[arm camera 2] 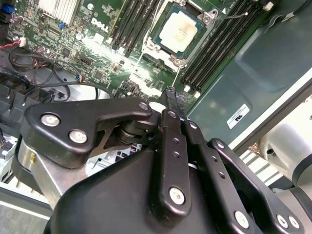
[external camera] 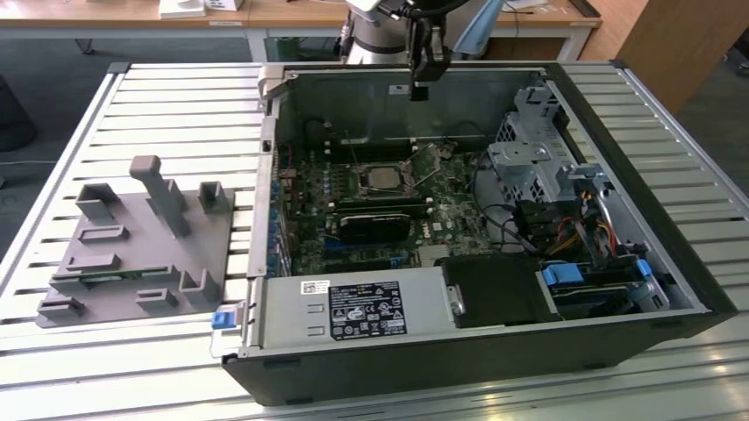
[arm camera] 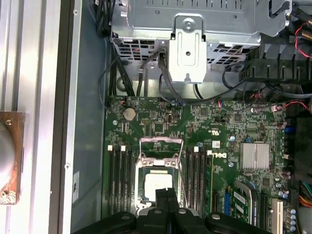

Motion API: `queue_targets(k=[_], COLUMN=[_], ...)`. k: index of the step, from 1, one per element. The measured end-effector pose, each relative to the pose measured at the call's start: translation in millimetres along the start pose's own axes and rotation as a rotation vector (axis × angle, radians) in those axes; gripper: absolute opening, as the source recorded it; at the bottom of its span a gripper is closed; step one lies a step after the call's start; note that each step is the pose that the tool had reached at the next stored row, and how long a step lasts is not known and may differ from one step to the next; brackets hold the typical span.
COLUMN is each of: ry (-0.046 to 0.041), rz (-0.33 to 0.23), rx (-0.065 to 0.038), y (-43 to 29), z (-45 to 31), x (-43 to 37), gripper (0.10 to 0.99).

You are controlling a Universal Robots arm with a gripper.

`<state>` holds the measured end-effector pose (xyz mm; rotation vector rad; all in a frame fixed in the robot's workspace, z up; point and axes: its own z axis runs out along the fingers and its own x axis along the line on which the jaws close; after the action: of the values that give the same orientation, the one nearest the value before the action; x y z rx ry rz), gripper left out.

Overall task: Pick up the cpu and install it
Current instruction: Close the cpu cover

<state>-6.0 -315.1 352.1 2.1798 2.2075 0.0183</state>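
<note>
**Exterior view.** The cpu [external camera: 377, 180] lies flat inside the motherboard socket [external camera: 354, 174], silver top facing up. The gripper [external camera: 419, 90] hangs above the socket, apart from it, near the case [external camera: 468, 368] rear wall. The grey tray [external camera: 117, 263] lies well apart from the socket, on the exterior view's left.

**Second wrist view.** The gripper [arm camera 2: 170, 92] fingers are pressed together, with nothing between them. The cpu [arm camera 2: 178, 30] sits in the socket, clear of the fingertips.

**First wrist view.** The clenched, empty gripper [arm camera: 166, 192] overlaps the near edge of the cpu [arm camera: 157, 180]. Memory slots [arm camera: 119, 180] run along both sides of the socket.
</note>
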Motion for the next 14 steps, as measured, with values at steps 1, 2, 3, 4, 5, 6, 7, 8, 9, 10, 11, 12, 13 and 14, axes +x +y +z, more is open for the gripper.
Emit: queue_targets(k=[1,2,3,4,5,6,7,8,9,10,11,12,13,14], ry=[0.0,0.0,0.0,-0.0001,-0.0001,-0.0002,-0.0001,0.0,0.0,-0.0001,-0.0001,-0.0001,0.0,-0.0001], rz=[0.0,0.0,0.0,0.0,0.0,0.0,0.0,0.0,0.0,0.0,0.0,0.0,0.0,0.0], rx=[0.0,0.0,0.0,0.0,0.0,0.0,0.0,0.0,0.0,0.0,0.0,0.0,0.0,0.0], y=[0.4,0.8,1.2,1.5,1.7,1.8,1.8,1.8,1.9,1.9,1.9,1.9,1.9,1.9], z=[0.0,0.0,0.0,0.0,0.0,0.0,0.0,0.1,0.1,0.1,0.1,0.3,0.7,0.8], x=[0.0,0.0,0.0,0.0,0.0,0.1,0.2,0.2,0.2,0.2,0.2,0.2,0.2,0.2], gripper=[0.106,0.106,0.106,0.106,0.106,0.106,0.106,0.106,0.106,0.106,0.106,0.106,0.106,0.106])
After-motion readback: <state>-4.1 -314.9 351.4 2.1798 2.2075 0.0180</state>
